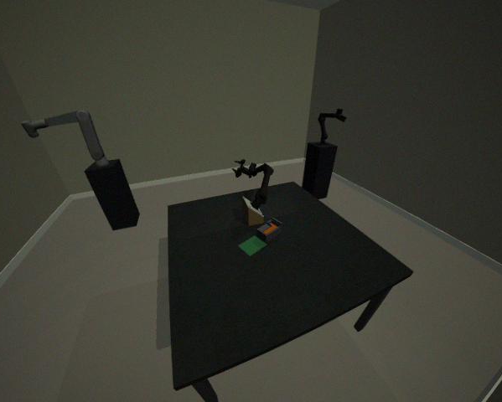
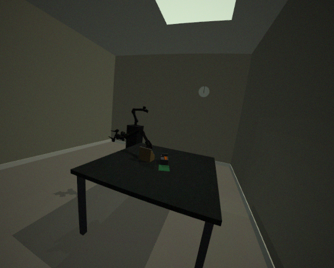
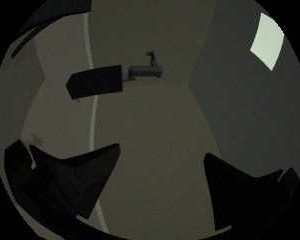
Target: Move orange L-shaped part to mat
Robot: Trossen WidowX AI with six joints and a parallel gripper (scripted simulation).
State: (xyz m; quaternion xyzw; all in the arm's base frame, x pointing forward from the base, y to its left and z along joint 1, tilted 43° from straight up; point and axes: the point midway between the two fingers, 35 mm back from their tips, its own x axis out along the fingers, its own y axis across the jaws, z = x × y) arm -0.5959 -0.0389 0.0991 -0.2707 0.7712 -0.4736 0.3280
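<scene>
The orange part (image 1: 270,229) (image 2: 165,158) lies in the grey tray (image 1: 273,236) (image 2: 164,162); from this distance it looks level, with no end visibly raised. The green mat (image 1: 251,247) (image 2: 164,168) lies flat on the table beside the tray, with nothing on it. My gripper (image 1: 234,166) (image 2: 110,133) (image 3: 163,154) is wide open and empty. It is held high, well away from the tray and mat, and points outward at the room. The wrist view shows neither part, tray nor mat.
A wooden wedge-shaped block (image 1: 254,217) (image 2: 145,154) stands under my arm's base, close to the tray, on the dark table (image 1: 242,302) (image 2: 132,176). Off the table, a grey arm (image 1: 88,134) and a dark arm (image 1: 323,126) (image 2: 135,115) stand on black pedestals.
</scene>
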